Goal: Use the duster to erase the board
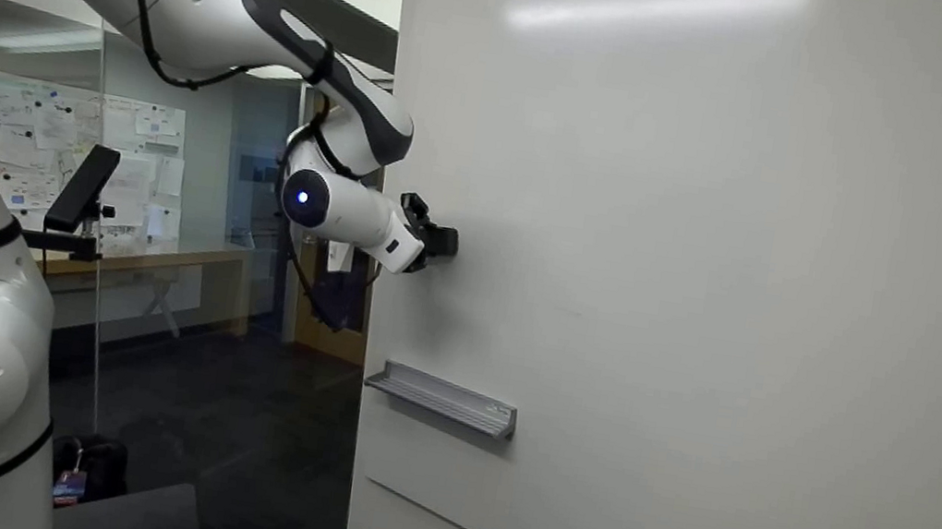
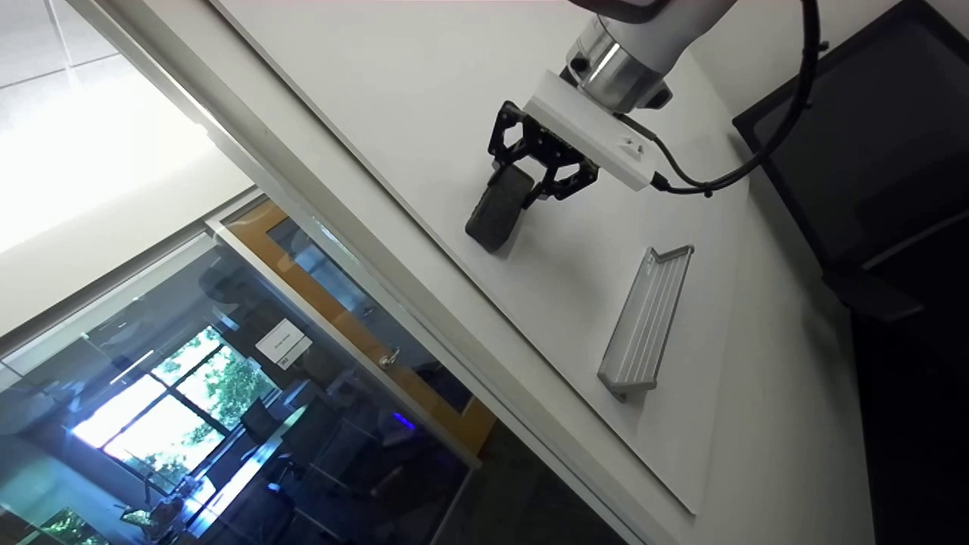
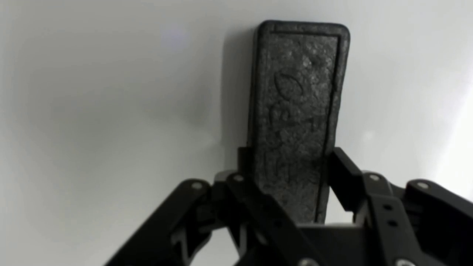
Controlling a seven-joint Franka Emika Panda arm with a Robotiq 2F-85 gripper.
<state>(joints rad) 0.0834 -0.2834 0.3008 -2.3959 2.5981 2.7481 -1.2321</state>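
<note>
I have one duster (image 3: 299, 88) in my one end effector (image 3: 291, 166), the two fingers (image 3: 344, 181) clamped on the long sides of the block, toward its near end in the wrist view. It sits just at the surface of one large white board (image 1: 710, 291), on the left part in an exterior view; I can't tell whether it touches. One grey ledge (image 1: 442, 398) is mounted lower by the left edge, and one wooden door (image 2: 356, 331) shows on the far side
</note>
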